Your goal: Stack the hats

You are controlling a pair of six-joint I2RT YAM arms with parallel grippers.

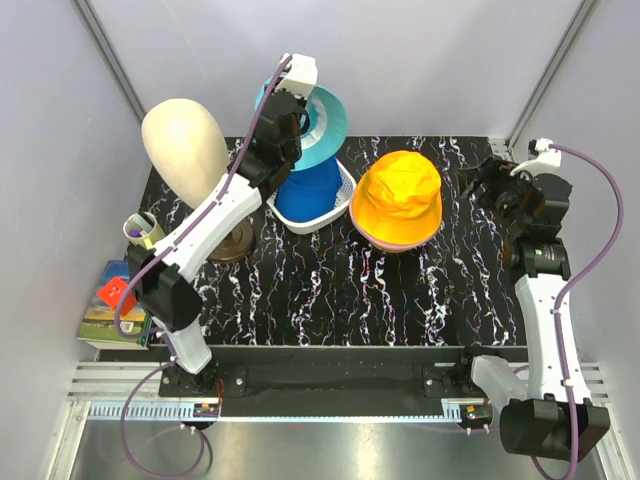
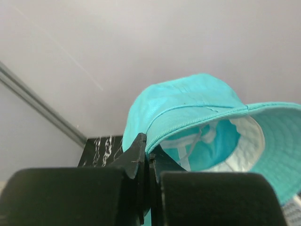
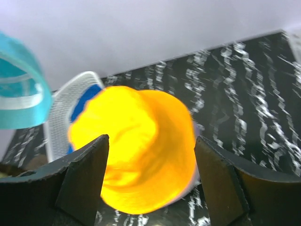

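Pale grey walls [image 1: 430,60] close in a black table [image 1: 330,290] veined with white like marble. The left gripper [image 2: 146,150] is raised over the far edge, its jaws clenched on the ribbed brim of the teal hat [image 2: 188,101]. This soft bucket hat hangs tilted, showing its pale lining. It is held in the air just above the blue hat [image 1: 308,195], which sits in a white perforated basket [image 1: 350,185]. To the right of the basket the orange hat [image 1: 398,195], crumpled and rounded, rests on the table. A thin pink hat [image 1: 385,243] brim peeks out under it. The right gripper [image 3: 149,141] hovers near the orange hat's right side, apart from it, jaws spread wide and holding nothing. A smooth cream egg-shaped head [image 1: 183,145] stands on a brown base at the left, partly crossed by the left arm. A small cup [image 1: 140,230] and a stack of bright books [image 1: 112,305] lie beside it.
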